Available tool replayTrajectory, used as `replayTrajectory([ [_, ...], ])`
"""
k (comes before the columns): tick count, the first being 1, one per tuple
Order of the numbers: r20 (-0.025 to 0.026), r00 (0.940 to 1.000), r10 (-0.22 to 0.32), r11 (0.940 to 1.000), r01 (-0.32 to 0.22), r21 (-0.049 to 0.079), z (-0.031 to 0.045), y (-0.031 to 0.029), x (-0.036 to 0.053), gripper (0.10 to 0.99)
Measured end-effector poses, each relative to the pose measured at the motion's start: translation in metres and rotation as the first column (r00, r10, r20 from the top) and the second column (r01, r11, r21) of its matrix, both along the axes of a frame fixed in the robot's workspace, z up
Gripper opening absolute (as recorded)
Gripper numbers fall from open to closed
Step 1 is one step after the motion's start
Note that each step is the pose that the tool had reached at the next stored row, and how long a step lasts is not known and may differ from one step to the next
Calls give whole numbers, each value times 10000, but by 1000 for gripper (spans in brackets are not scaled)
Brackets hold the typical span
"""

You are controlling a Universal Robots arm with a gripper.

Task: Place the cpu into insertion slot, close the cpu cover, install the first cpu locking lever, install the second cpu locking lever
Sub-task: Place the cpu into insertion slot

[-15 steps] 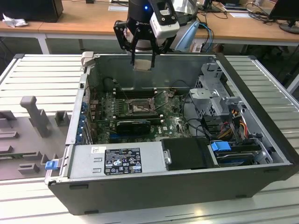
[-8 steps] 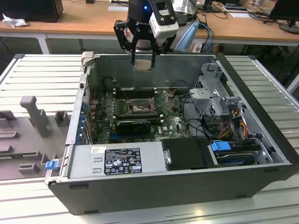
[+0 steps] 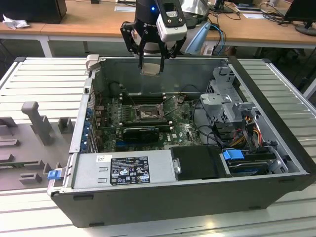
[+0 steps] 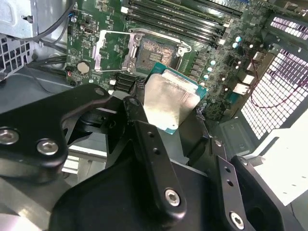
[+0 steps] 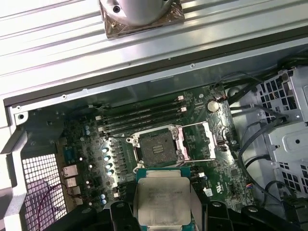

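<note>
One-armed, clamping the cpu (image 5: 163,202) between the gripper's (image 3: 151,65) jaws, hovering above the insertion slot (image 5: 156,144); in both wrist views, showing the cpu cover (image 5: 199,142) (image 4: 113,50) swung open beside it; in the exterior view, hanging by the case (image 3: 207,59) rim.

The cpu (image 4: 172,98) in the pincer (image 4: 167,121), near the bare insertion slot (image 4: 156,50) and open cpu cover (image 4: 102,52).

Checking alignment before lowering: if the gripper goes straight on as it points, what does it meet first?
Likely the open insertion slot or the motherboard beside it, the cpu in the gripper touching first; depth is unclear.
</note>
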State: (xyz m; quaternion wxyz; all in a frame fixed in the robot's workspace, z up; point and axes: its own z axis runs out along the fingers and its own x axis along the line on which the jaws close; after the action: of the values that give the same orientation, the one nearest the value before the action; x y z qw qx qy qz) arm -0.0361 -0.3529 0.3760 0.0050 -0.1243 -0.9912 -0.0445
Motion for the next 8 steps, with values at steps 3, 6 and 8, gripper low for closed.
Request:
replayTrajectory([
  [3,-20,10000,-49,10000,49,-14,-21,0,1,529],
  [6,-18,9991,-427,9991,427,-11,-23,0,1,529],
  [8,-19,9979,-648,9979,648,-12,-23,0,1,529],
])
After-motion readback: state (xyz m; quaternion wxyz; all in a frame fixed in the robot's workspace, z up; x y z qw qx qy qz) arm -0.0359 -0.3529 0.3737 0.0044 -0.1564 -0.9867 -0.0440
